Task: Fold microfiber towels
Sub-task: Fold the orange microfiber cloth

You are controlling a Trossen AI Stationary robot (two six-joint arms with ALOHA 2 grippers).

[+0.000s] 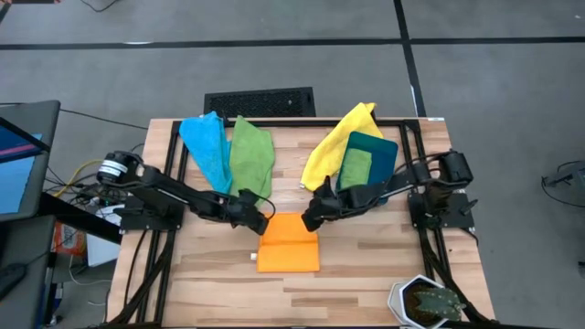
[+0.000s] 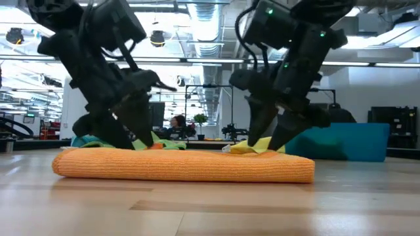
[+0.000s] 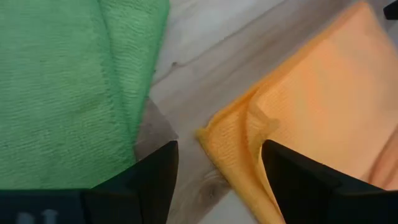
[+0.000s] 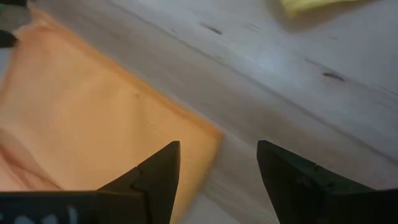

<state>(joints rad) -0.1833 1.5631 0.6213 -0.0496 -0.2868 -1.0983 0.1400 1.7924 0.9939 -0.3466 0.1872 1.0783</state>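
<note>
On the wooden counter (image 1: 366, 265), a light blue towel (image 1: 207, 146) lay at the far left, with a green towel (image 1: 250, 155) just beside it. The left hand (image 1: 259, 220) hovered with fingers spread over the far left corner of the folded orange towel (image 1: 289, 245), which lay flat at the counter's middle. The right hand (image 1: 312, 216) hung, also spread wide, above that towel's far right corner. Farther right, a yellow towel (image 1: 334, 143) rested beside a dark teal bin (image 1: 384, 153) holding another green cloth (image 1: 356, 166).
</note>
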